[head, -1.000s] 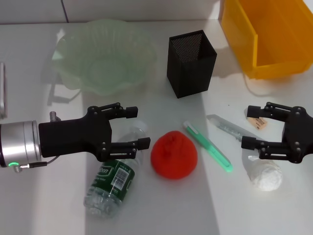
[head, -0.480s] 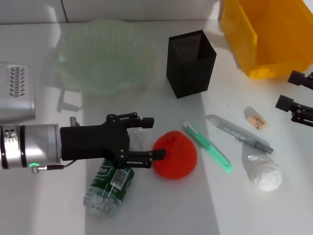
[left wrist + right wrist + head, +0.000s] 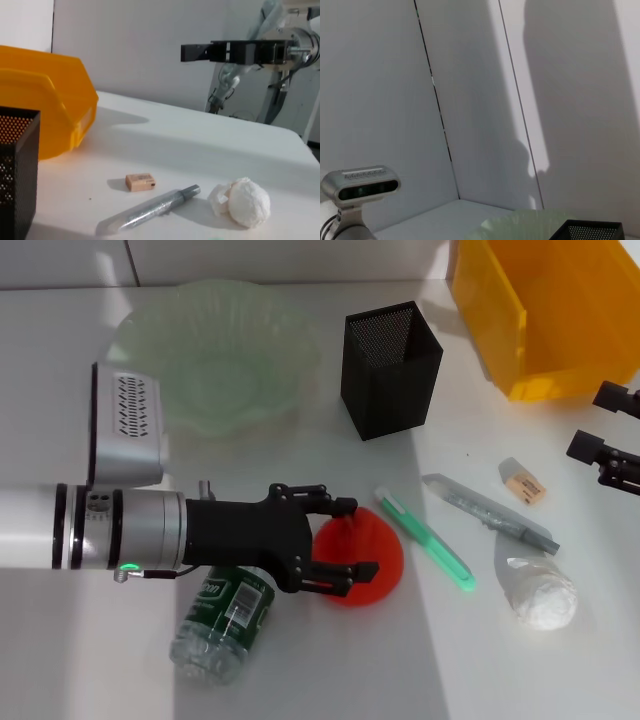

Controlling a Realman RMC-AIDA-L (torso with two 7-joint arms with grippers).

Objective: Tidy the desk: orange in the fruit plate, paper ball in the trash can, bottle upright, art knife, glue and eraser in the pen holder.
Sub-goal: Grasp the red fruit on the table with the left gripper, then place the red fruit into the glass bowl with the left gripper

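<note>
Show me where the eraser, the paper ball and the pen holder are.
eraser (image 3: 524, 486), head view, middle of its top face.
paper ball (image 3: 541, 600), head view, centre of the lump.
pen holder (image 3: 385, 390), head view, front mesh wall.

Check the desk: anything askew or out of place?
The bottle lies on its side under the left gripper, whose open fingers flank the orange. The paper ball, eraser and two pen-like sticks lie loose, outside the pen holder.

The left pincer (image 3: 345, 538) covers the orange's (image 3: 378, 545) near side; the bottle's (image 3: 225, 615) cap is hidden beneath it. The right pincer (image 3: 610, 430) and trash can (image 3: 545, 310) are cut off.
</note>
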